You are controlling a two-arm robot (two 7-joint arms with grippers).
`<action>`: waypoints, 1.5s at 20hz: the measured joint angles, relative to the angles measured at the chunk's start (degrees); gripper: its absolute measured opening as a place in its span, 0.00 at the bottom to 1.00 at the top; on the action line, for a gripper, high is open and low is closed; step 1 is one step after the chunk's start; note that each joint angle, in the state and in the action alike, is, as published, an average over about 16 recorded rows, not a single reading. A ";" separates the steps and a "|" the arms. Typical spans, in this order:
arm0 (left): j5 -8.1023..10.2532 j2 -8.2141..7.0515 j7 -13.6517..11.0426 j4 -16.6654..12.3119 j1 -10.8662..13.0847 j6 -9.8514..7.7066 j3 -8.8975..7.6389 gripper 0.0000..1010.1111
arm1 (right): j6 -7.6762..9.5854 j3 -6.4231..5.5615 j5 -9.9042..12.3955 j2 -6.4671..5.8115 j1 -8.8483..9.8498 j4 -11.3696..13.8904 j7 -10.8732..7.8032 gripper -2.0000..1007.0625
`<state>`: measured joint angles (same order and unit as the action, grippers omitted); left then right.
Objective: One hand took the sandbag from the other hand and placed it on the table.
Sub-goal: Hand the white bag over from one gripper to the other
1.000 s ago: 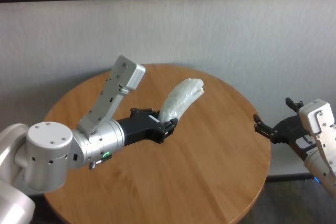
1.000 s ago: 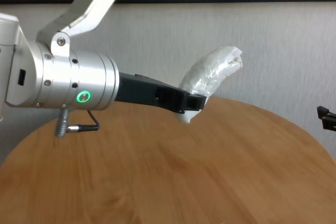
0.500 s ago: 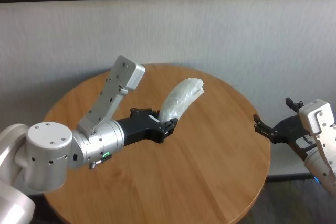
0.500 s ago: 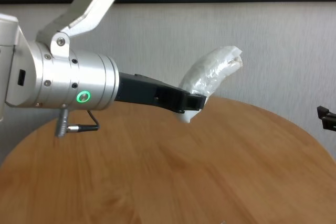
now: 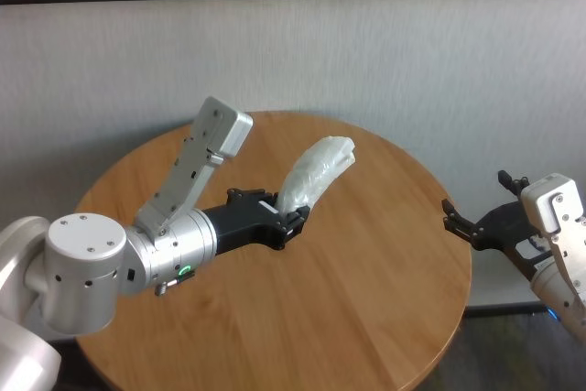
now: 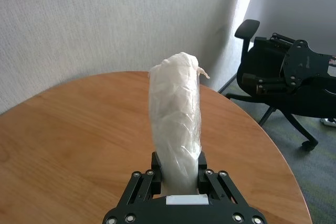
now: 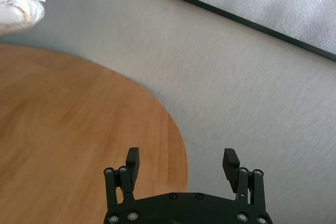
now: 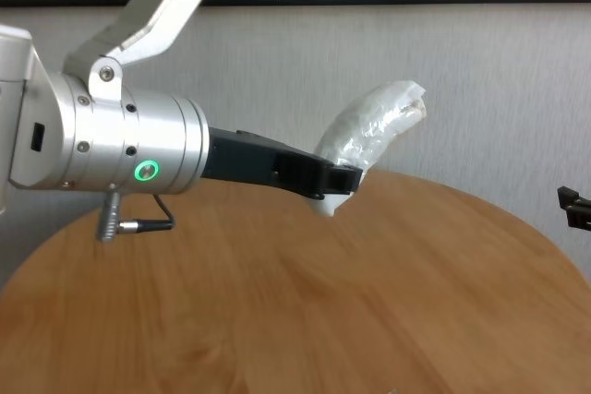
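You're pre-handoff: left claw (image 5: 295,220) clamped on sandbag (image 5: 315,173) base, held above tabletop (image 5: 366,299). Right claw (image 5: 464,226), fingers apart, sits well off past the edge. Next, bring it onto the bag's free end.

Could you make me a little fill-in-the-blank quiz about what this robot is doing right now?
1. The left gripper is shut on the white ____.
2. The sandbag is held in the air above the round ____.
3. The right gripper, off the table edge, has its fingers ____.

Missing words: sandbag; table; open
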<state>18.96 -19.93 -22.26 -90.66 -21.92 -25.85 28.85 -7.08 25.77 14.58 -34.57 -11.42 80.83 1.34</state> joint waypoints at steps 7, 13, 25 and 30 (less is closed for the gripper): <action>0.00 0.00 0.00 0.03 0.02 0.03 -0.03 0.39 | -1.16 -0.75 0.44 0.48 0.24 -0.19 -1.24 0.99; 0.00 0.00 0.00 0.05 0.04 0.05 -0.04 0.39 | -2.56 -1.94 1.57 1.22 0.48 -0.33 -3.39 0.99; 0.00 0.00 0.00 0.06 0.04 0.05 -0.05 0.39 | -1.99 -4.60 7.29 3.15 0.84 0.68 -9.62 0.99; 0.00 0.00 0.00 0.06 0.04 0.05 -0.05 0.39 | 0.65 -5.73 11.50 4.04 1.32 2.01 -13.04 0.99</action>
<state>18.95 -19.93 -22.27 -90.59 -21.88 -25.80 28.80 -6.43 20.04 26.09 -30.53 -10.10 82.84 -11.70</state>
